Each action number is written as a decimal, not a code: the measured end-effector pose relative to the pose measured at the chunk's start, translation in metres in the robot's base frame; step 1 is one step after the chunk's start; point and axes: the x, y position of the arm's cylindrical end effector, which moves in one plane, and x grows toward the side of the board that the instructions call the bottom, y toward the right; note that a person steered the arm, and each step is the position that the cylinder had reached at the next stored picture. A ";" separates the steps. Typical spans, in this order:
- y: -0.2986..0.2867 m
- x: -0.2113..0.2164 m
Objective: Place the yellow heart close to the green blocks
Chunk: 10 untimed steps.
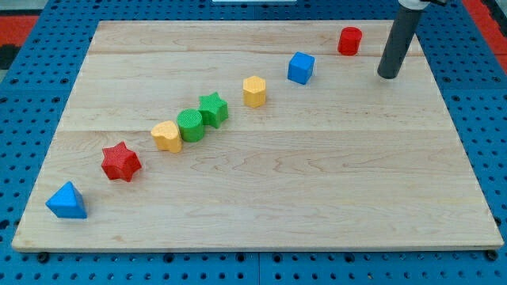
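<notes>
The yellow heart (167,136) lies left of the board's middle, touching the green cylinder (190,125). The green star (213,109) sits just up and right of the cylinder, touching it. My tip (388,75) stands near the view's top right, far from the heart and the green blocks, right of the blue cube (300,68) and below right of the red cylinder (349,40).
A yellow hexagon (253,91) lies between the green star and the blue cube. A red star (120,162) and a blue triangle (66,201) lie at the lower left. All sit on the wooden board (317,182), ringed by blue pegboard.
</notes>
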 end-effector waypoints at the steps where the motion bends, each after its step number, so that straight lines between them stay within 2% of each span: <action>1: 0.000 0.000; 2: -0.004 0.006; 3: 0.000 0.068; 4: -0.055 0.078; 5: -0.114 0.111; 6: -0.195 0.162; 7: -0.258 0.189; 8: -0.333 0.172; 10: -0.359 0.161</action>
